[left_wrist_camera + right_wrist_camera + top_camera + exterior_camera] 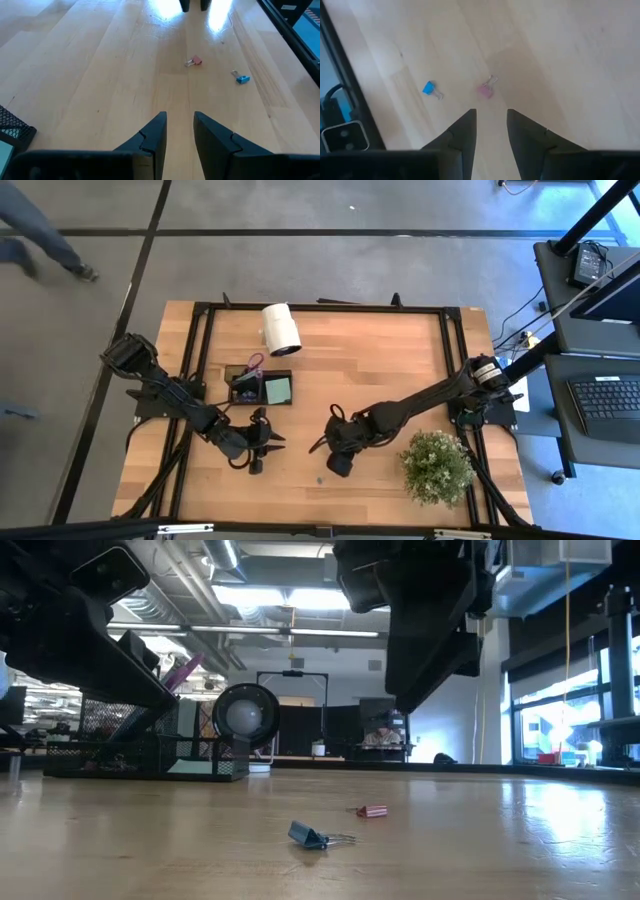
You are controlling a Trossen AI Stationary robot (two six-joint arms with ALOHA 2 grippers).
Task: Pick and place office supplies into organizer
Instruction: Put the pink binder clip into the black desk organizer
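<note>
Your left gripper (262,442) hangs over the worktop (350,360) just in front of the organizer (262,386), its fingers (155,135) parted by a narrow gap with nothing between them. Your right gripper (328,444) hangs near it, fingers (465,132) pointing toward the left ones, likewise slightly apart and empty. Two small clips lie on the worktop between the two sets of fingers: one clip (193,61) ahead of both, the other clip (242,78) beside it, nearer the worktop's front edge. The white cylinder lies behind the organizer. The potted plant (436,467) stands to the right of your right fingers, at the worktop's front right.
</note>
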